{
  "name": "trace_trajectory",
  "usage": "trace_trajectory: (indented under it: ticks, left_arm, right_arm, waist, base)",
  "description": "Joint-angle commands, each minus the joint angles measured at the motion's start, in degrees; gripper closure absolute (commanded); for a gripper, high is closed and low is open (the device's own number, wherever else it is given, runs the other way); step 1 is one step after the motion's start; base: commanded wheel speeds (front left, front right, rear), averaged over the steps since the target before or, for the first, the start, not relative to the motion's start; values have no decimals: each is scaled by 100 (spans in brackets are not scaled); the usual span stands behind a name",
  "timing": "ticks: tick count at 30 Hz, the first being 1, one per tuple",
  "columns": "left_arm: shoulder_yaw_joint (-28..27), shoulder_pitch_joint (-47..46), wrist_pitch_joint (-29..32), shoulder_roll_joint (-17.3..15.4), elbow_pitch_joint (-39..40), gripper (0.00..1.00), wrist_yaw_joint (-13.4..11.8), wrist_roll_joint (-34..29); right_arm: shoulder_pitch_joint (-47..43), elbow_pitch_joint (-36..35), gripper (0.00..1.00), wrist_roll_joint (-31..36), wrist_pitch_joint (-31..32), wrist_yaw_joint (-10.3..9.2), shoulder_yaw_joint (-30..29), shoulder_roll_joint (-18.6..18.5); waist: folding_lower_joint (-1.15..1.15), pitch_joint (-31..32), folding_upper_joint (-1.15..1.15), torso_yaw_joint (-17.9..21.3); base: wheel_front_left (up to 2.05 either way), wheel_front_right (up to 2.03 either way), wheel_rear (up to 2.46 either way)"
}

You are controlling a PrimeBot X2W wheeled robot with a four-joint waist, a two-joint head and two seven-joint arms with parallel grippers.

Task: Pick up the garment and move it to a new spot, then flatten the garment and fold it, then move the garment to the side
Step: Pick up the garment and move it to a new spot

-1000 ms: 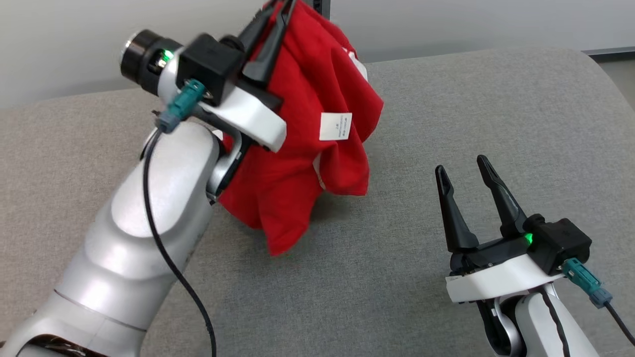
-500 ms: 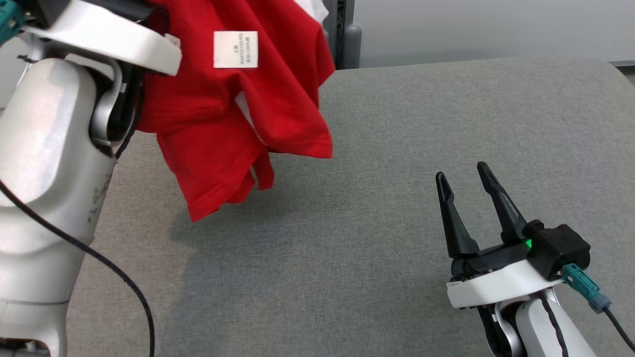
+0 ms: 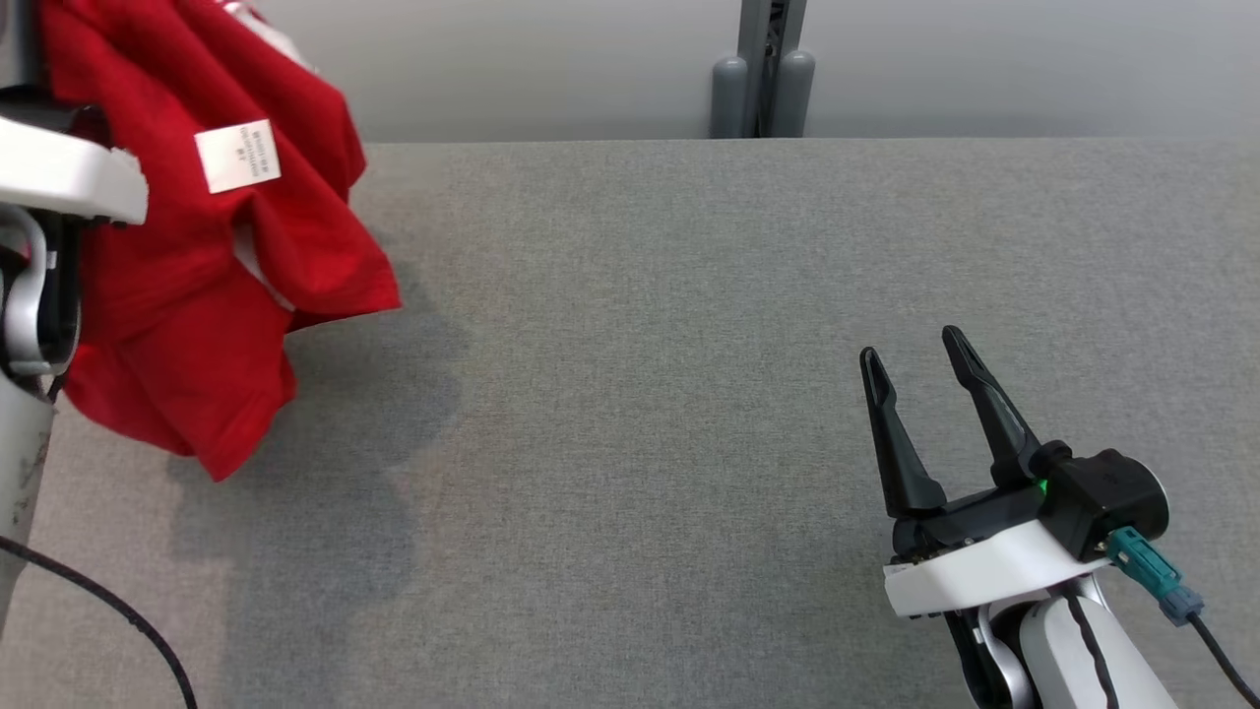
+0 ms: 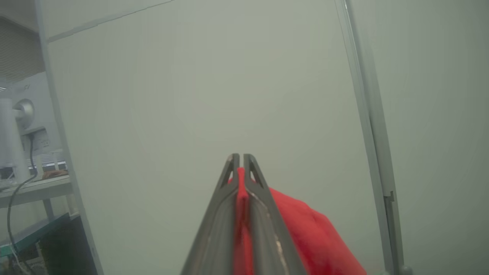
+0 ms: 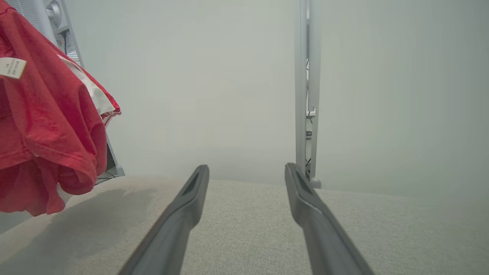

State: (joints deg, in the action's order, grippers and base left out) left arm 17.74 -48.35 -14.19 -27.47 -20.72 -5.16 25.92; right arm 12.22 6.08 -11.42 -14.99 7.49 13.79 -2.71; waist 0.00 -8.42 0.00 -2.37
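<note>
Shirt (image 3: 177, 325) is hanging high from left gripper (image 4: 237, 158) — pinched tight so it is not dropping. Right gripper (image 3: 911, 345) is waiting open — holding nothing.

Left arm (image 3: 18, 463): far left of head view, pale forearm upright, white wrist housing (image 3: 59, 182) above it. Left gripper (image 4: 238, 156): fingers (image 4: 221, 214) pressed together, tips almost touching, fold of red garment (image 4: 309, 229) pinched between them, rest of cloth hanging from grip. Right gripper (image 3: 908, 345): lower right of head view, fingers pointing up that view with slight lean left, spread wide, nothing between them. Right wrist (image 3: 984, 576): white housing under black block, green light (image 3: 1045, 485) lit.
</note>
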Motion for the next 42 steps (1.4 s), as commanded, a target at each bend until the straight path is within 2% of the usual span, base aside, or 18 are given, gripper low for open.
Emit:
trace_trajectory:
  ticks: [1,3,6,13,14,16,20,23,24,25,26,29,36,39,42]
  left_arm:
    - [-75,148,-58,-78,-4,100,-91,-59]
    - [-66,308,-69,-224,-20,100,-169,-216]
    - [-112,603,-84,-192,29,100,-246,-188]
    - [-169,1422,-100,127,-3,100,-288,65]
    - [-156,1725,-101,281,-111,100,-291,161]
    - [-143,1862,-101,368,-169,100,-267,211]
    - [-18,2275,-61,581,-631,100,-142,369]
    - [7,2300,-11,547,-1049,100,-255,302]
    - [27,2292,-15,516,-1154,67,-340,230]
    - [8,2265,-24,505,-1216,18,-458,182]
    - [-16,2232,-34,465,-1248,0,-557,124]
    - [-63,2110,-61,396,-1109,0,-703,7]
    - [347,1815,214,351,-294,0,-645,-356]
    - [665,1769,774,264,-153,0,-462,-467]
    - [994,1699,1603,82,-235,0,-442,-694]
  right_arm:
    - [-55,-13,0,42,-36,1,2,-35]
    - [-40,-10,0,57,-36,1,-14,-39]
    - [-13,-4,0,82,-36,1,-26,-38]
    - [9,29,0,145,-36,1,-10,-36]
    - [47,33,0,173,-36,1,-14,-38]
    - [79,33,0,176,-36,1,-20,-39]
    - [164,3,0,188,-36,1,-5,-37]
    - [224,16,0,128,-36,1,34,-37]
    - [234,27,0,112,-36,1,48,-38]
    - [239,36,0,87,-36,1,63,-37]
    - [239,41,0,51,-36,1,68,-37]
    - [250,28,0,-19,-36,1,62,-37]
    - [298,27,0,-120,-36,1,87,-39]
    - [374,28,0,-181,-36,1,147,-37]
    - [387,22,0,-229,-36,1,181,-38]
  waist:
    - [0,-60,0,-99]
    - [0,-94,0,-159]
    - [0,-155,0,-247]
    - [0,-240,0,-408]
    - [0,-287,0,-437]
    - [0,-308,0,-444]
    - [0,-429,0,-441]
    - [0,-516,0,-415]
    - [0,-521,0,-401]
    - [0,-523,0,-389]
    - [0,-524,0,-375]
    - [0,-545,0,-324]
    - [0,-577,0,-185]
    - [0,-603,0,-89]
    - [0,-633,0,4]
  base:
    - [0,0,0]
    - [0,0,0]
    - [0,0,0]
    - [0,0,0]
    - [0,0,0]
    - [0,0,0]
    - [0,0,0]
    - [0,0,0]
    - [0,0,0]
    - [0,0,0]
    - [0,0,0]
    - [0,0,0]
    - [0,0,0]
    - [0,0,0]
    - [0,0,0]
